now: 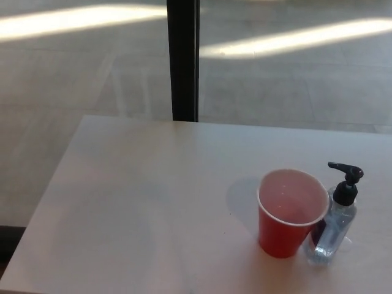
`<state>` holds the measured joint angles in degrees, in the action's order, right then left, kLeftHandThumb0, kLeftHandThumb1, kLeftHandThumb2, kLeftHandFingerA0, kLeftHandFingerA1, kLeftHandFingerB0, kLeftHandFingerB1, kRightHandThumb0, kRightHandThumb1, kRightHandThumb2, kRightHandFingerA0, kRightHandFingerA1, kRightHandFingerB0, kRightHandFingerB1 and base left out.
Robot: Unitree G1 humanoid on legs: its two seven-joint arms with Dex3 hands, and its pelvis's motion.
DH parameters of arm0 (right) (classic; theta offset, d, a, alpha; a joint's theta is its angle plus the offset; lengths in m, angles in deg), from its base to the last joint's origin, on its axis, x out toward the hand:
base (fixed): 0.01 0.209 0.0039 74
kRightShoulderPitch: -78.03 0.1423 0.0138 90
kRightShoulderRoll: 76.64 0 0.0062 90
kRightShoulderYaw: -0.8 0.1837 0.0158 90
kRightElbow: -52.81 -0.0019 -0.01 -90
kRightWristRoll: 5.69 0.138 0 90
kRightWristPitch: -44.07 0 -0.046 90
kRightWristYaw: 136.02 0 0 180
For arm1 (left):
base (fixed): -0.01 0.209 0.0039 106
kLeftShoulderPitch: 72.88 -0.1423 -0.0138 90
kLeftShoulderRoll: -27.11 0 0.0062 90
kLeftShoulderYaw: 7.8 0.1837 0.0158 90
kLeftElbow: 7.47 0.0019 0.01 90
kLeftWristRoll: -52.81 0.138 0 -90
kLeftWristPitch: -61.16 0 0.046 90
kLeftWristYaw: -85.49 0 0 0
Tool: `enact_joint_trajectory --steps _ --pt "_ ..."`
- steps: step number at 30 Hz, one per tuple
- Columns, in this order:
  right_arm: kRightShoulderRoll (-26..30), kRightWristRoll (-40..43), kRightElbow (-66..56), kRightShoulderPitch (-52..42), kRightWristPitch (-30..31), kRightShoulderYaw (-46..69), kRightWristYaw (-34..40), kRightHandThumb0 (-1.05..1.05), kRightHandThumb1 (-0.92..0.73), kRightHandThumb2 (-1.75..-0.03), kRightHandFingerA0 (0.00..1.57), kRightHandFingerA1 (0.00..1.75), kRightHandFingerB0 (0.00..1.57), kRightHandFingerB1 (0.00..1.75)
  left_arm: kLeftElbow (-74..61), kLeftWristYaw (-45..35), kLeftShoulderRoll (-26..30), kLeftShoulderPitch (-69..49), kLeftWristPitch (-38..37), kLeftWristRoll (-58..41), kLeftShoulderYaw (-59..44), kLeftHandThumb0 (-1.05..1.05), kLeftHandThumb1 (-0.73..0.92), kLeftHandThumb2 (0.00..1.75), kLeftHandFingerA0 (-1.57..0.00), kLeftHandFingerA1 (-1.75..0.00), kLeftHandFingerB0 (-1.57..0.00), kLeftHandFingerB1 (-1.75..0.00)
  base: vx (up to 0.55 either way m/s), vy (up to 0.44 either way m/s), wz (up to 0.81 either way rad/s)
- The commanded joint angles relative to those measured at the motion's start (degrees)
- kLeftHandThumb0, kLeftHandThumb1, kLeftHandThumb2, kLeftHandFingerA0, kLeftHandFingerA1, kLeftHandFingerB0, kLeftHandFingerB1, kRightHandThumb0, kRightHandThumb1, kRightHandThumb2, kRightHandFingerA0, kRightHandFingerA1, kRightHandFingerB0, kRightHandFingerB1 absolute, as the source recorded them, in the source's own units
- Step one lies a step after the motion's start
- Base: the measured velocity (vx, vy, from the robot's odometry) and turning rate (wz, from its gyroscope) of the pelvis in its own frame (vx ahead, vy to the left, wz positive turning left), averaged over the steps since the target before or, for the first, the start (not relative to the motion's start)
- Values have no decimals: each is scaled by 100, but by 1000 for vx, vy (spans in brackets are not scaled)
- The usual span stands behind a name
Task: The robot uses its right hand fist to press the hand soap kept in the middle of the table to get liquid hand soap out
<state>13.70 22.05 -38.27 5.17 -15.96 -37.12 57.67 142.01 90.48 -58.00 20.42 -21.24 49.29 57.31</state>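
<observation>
- No hand of the robot is seen in the head view, so the state of the fingers of either hand cannot be told.
- The soap bottle [335, 229] is stood upright on the pale counter [141, 208], toward the right front part and not truly in the middle.
- Its black pump head [346, 177] is raised, with the spout pointed to the left, over the red cup [289, 211].
- The cup is placed just beside the bottle on its left; whether the two are touching cannot be decided.
- The pressing step is judged as not yet begun; only the approach of the right hand is in hand.
- For the next move, the right hand must be closed to a fist, brought in from the right side, and lowered straight onto the pump head.
- A slanted push is to be avoided, because the narrow bottle could be tipped against the light cup.
- Little room is left between the bottle and the front edge of the counter.
- Wide free counter is offered on the left and behind, up to the dark post [184, 58].
</observation>
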Motion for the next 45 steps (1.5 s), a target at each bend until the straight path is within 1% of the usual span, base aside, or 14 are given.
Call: enact_joint_trajectory --steps 1,2,3,4,5,6,7,8,12,17,24,26,36,45 --pt "756 502 -885 2126 1273 -864 664 -42 -46 -109 132 140 114 125 77 230 254 50 393 -214 -153 -51 92 130 -49 -96 -27 -80 0 0 0" --pt "722 524 -940 2165 1295 -900 628 -36 -50 -105 115 175 101 147 59 216 251 38 387 -213 -152 -52 92 131 -48 -96 -28 -82 0 0 0" --pt "672 591 -1095 2194 1320 -1022 492 -24 -42 -141 110 175 94 152 85 220 250 47 377 -223 -166 -52 92 130 -48 -96 -29 -82 0 0 0" --pt "665 616 -1207 2180 1345 -1112 370 -24 -42 -141 110 175 94 152 163 256 256 90 377 -238 -191 -52 92 130 -48 -96 -29 -82 0 0 0" --pt "742 741 -1387 1979 1250 -1384 -249 -7 -72 -134 115 125 104 119 204 342 247 116 386 -211 -186 -50 92 128 -49 -97 -37 -89 0 0 0" --pt "726 815 -1322 1997 1226 -1447 -409 -5 -77 -135 112 123 99 116 205 261 261 104 390 -205 -169 -50 92 129 -47 -94 -33 -85 0 0 0" --pt "735 880 -1276 1986 1299 -1497 -495 -7 -67 -133 99 175 60 165 201 254 225 21 354 -238 -203 -51 92 129 -46 -95 -36 -88 0 0 0" --pt "770 922 -1221 1960 1326 -1612 -669 -7 -70 -127 98 175 59 163 180 275 207 -11 371 -244 -208 -51 91 129 -46 -94 -34 -86 0 0 0" --pt "769 972 -1092 1871 1311 -2016 -1023 -12 -68 -116 94 175 63 157 84 294 198 -18 436 -237 -148 -50 92 130 -46 -93 -32 -83 0 0 0" --pt "650 782 -1043 1783 1279 -2784 -1222 -16 -53 -131 100 175 70 155 50 316 209 -15 485 -271 -136 -50 91 128 -46 -93 -29 -80 0 0 0" --pt "604 608 -897 1563 1276 -3251 -1348 -15 -56 -127 99 175 66 159 161 420 209 44 441 -338 -162 -51 92 127 -49 -97 -33 -86 0 0 0" --pt "535 580 -880 1378 1244 -3345 -1406 -14 -57 -131 99 175 63 169 109 392 218 44 519 -355 -153 -51 92 129 -44 -92 -27 -79 0 0 0" --pt "521 439 -1039 857 1214 -3729 -1616 -15 -57 -127 98 175 65 170 104 357 248 -3 468 -346 -106 -51 92 129 -47 -95 -34 -86 0 0 0" --pt "512 345 -1268 571 1144 -3913 -1782 -13 -60 -122 97 175 66 168 -56 346 243 -82 549 -351 -90 -50 91 131 -43 -90 -27 -79 0 0 0"
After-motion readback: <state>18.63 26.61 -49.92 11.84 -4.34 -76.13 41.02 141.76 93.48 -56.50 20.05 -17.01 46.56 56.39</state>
